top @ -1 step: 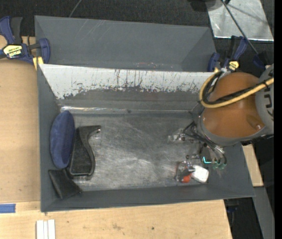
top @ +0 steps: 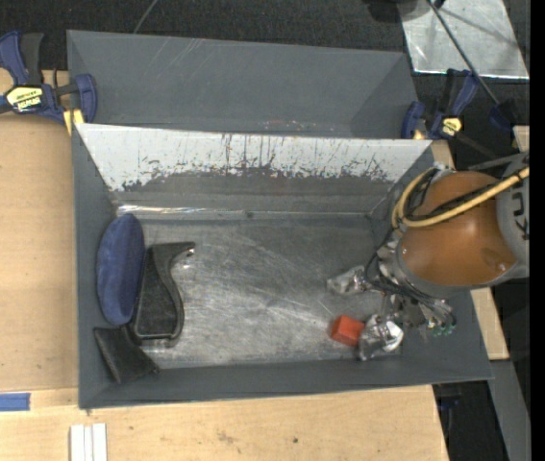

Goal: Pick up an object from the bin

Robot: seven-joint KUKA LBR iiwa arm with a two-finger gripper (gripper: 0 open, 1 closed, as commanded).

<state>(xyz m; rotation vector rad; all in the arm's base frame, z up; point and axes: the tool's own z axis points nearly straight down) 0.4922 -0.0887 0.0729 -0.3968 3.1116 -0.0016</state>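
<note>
The gripper point(top: 363, 310) hung low in the bin point(top: 253, 373), close to the corner where the near edge meets the right wall. The arm's orange cover point(top: 455, 238) sat behind it against the right wall. Its fingers point(top: 380, 337) stood apart, one tip further from the near edge than the other, with nothing seen between them.

One small red block point(top: 346, 330) lay on the bin floor by the near edge, just beside the nearer fingertip and on its left. Whether the two touched could not be told. The block was stubby, so it had hardly any long axis. Its slightly longer side ran roughly along the near edge, a little tilted. It was the only red thing in the bin.

Three other things lay well apart from it, along the left wall. One blue oval pad point(top: 120, 269) leaned against that wall, its long axis running from the far side toward the near edge. One black curved piece point(top: 157, 291) lay right beside it on the inner side, pointing the same way, with a small hook at its far end. One black wedge point(top: 123, 353) sat in the near left corner, just below the other two. The middle of the floor was bare scratched metal.
</note>
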